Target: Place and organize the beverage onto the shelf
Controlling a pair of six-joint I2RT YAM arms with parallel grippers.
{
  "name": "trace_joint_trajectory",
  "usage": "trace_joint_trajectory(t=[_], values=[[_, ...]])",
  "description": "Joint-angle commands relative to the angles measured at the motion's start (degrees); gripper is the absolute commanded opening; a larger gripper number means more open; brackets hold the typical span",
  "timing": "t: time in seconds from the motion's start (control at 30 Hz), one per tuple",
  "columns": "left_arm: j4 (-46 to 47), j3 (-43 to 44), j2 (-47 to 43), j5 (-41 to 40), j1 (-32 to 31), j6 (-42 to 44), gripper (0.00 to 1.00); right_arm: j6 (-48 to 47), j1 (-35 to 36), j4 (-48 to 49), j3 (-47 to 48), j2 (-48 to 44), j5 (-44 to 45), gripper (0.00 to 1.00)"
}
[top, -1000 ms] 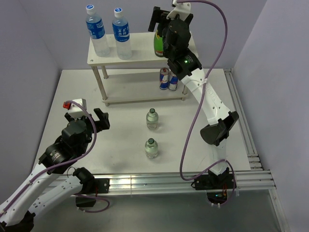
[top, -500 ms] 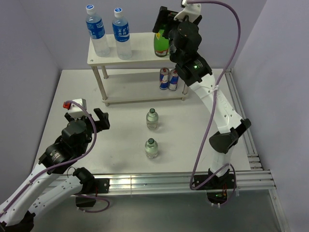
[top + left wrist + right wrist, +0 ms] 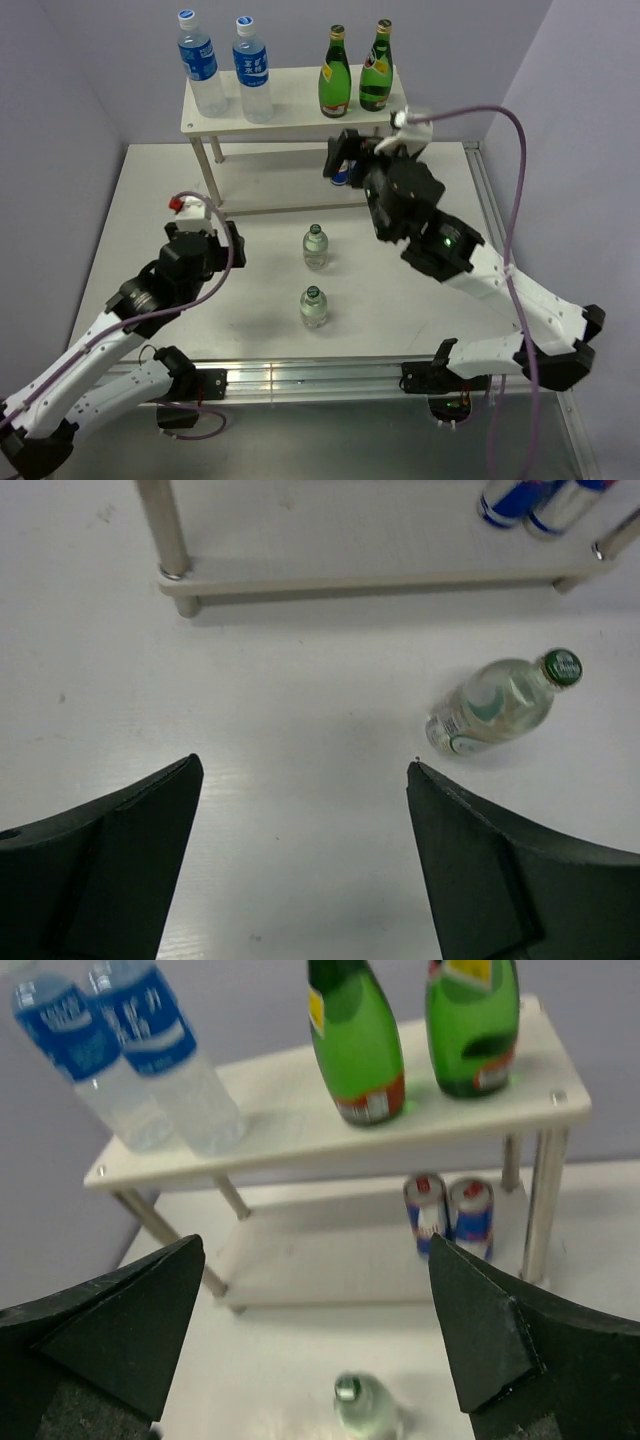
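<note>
As the top camera sees it, shelf (image 3: 290, 100): it stands at the far edge of the table (image 3: 150, 190), about in the middle.
Top board, top view: two water bottles (image 3: 198, 65) stand at the left end and two green bottles (image 3: 335, 78) at the right end, all upright.
Small bottles, top view: the far small bottle (image 3: 315, 247) and the near small bottle (image 3: 314, 307) stand on the table in front of the shelf, one behind the other and apart.
Left gripper (image 3: 230, 245), top view: it is over the left half of the table, left of the far small bottle and not touching it.
Right gripper (image 3: 340, 155), top view: it is in front of the right part of the lower board.
Left gripper (image 3: 302, 780), left wrist view: released, fingers wide, only bare table between them.
Far small bottle (image 3: 495, 705), left wrist view: ahead, to the right.
Cans (image 3: 520, 500), left wrist view: on the right end of the lower board.
Right gripper (image 3: 318, 1260), right wrist view: released and holding nothing.
Shelf (image 3: 300, 1140), right wrist view: ahead, with two cans (image 3: 448, 1215) side by side near the right front leg.
</note>
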Motion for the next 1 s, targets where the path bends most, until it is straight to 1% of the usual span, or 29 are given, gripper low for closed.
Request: trace_joint_trajectory(t=[0.0,0.03,0.07,0.1,0.13,0.17,0.2,0.23,0.27,0.33,0.37,0.4,0.43,0.47,0.53,0.57,0.7,0.77,0.87,0.97], values=[[2.66,3.69,2.86,3.66,-4.47,-1.02,0.90,8.22,4.33,-1.52,-9.76,-9.61,6.25,1.00],[2.75,4.13,3.30,2.00,-6.58,-1.81,0.90,11.63,6.34,-2.75,-12.15,-11.48,6.43,1.00],[2.49,4.74,4.09,-3.15,-9.12,-3.64,0.91,13.67,7.32,-5.11,-14.44,-13.24,7.21,1.00],[1.97,5.79,5.84,-5.55,-14.63,-4.62,0.91,15.34,8.46,-6.09,-18.99,-16.56,7.05,1.00],[1.44,6.33,6.73,-7.67,-17.21,-5.50,0.91,17.71,10.04,-6.71,-21.12,-17.98,6.87,1.00],[1.35,6.68,7.52,-10.73,-21.50,-7.42,0.91,19.12,10.66,-8.81,-22.79,-19.13,6.78,1.00],[1.61,7.21,8.74,-11.98,-23.54,-8.22,0.91,20.35,11.36,-10.22,-25.07,-20.79,6.87,1.00],[1.96,7.30,9.02,-13.47,-25.39,-9.01,0.91,22.54,11.89,-11.80,-25.79,-21.33,6.87,1.00],[2.40,7.12,9.19,-14.71,-29.24,-10.15,0.91,23.96,12.85,-15.91,-26.32,-21.77,7.39,1.00],[3.98,6.51,9.63,-18.92,-33.39,-11.13,0.92,26.85,13.91,-19.79,-28.34,-23.36,8.44,1.00],[4.42,5.72,9.81,-20.68,-37.76,-12.52,0.92,28.00,15.14,-20.95,-29.22,-24.14,8.80,1.00],[4.77,5.19,10.68,-24.96,-40.24,-13.23,0.92,28.97,15.67,-21.83,-30.97,-25.63,8.89,1.00],[5.30,4.67,11.13,-26.66,-42.35,-14.89,0.93,30.29,16.02,-22.97,-31.85,-26.60,8.98,1.00],[4.78,4.40,11.83,-28.59,-46.03,-16.48,0.93,30.82,16.46,-23.41,-32.82,-27.57,8.80,1.00],[3.81,3.78,13.76,-31.58,-48.60,-19.56,0.93,31.53,16.64,-23.86,-35.11,-30.21,8.28,1.00],[3.72,3.52,14.20,-31.94,-49.83,-22.01,0.93,31.70,16.56,-24.21,-35.64,-30.91,7.93,1.00],[5.92,1.50,15.87,-32.91,-52.65,-25.10,0.93,32.76,16.73,-26.49,-37.13,-33.11,7.84,1.00],[4.53,0.62,17.01,-33.26,-54.40,-28.78,0.93,33.37,16.64,-27.72,-37.57,-33.99,7.84,1.00],[2.50,-0.52,21.57,-32.91,-55.81,-33.62,0.94,33.90,16.64,-28.43,-39.41,-36.45,7.75,1.00],[1.70,-2.18,25.70,-33.18,-57.48,-38.98,0.97,34.34,16.73,-28.95,-40.21,-37.68,7.84,1.00]])
